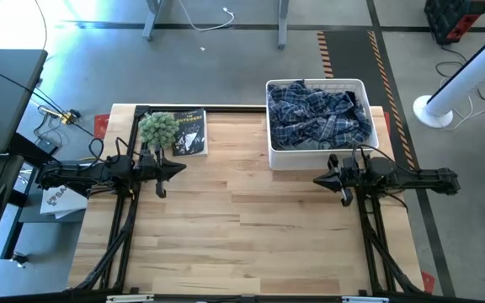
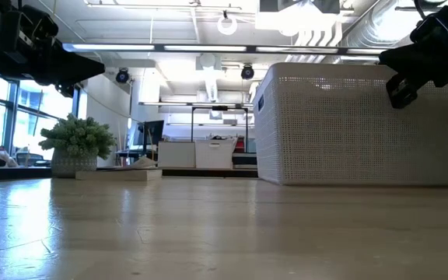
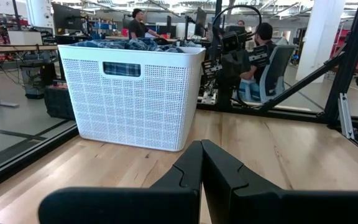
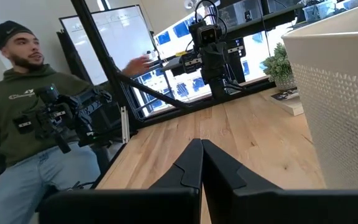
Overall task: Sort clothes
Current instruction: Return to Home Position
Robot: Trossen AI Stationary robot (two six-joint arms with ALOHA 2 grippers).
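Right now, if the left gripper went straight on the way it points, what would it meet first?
Probably the right gripper, which faces it; the left gripper might first clip the near corner of the white basket.

The plaid shirt (image 1: 318,114), navy and white, is crumpled in loose folds inside the basket (image 1: 310,158). It is spread across the whole opening and heaped just above the rim.

Wooden table (image 1: 251,220), white basket (image 1: 313,158), fuzzy plant (image 1: 157,128), black book (image 1: 191,135)

Probably a robotics lab: whiteboard (image 4: 129,34), exposed ceiling ducts (image 2: 373,22).
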